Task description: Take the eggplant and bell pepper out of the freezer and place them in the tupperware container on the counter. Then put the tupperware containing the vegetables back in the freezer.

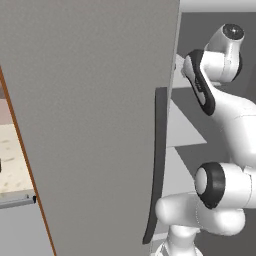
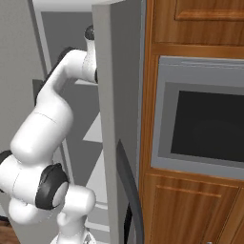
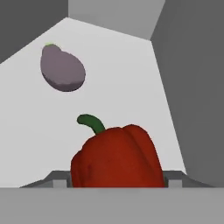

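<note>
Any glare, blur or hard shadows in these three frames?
Hand view: flat even light, red pepper and eggplant sharp, no cast shadows. Left base view: matte freezer door, no glare. Right base view: soft shading on the oven window, nothing blurred.

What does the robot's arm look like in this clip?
The arm is glossy white, built of rounded, tube-like links. Its joints carry dark, near-black rings, as at the elbow, and a dark strip runs along the upper link. No cables show.
</note>
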